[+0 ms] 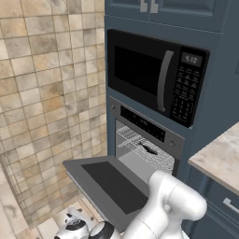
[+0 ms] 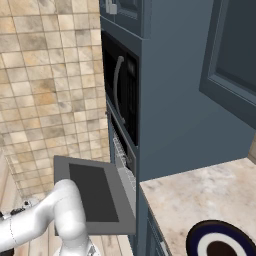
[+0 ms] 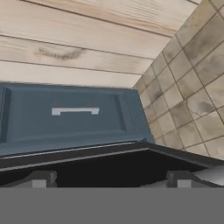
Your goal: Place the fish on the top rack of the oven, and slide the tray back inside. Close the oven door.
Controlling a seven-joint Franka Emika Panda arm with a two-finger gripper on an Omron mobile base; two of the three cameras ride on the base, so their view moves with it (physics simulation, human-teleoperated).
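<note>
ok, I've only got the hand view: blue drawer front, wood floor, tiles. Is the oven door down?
Observer: Yes. The wide grey oven door with its dark glass window lies open and flat.
Operator: Fish?
Observer: The small dark fish lies on the silvery wire-grid top rack, in the grey steel oven.
Operator: Anything on the counter?
Observer: A dark blue white-ringed plate sits on the pale stone counter, right of the oven.
</note>
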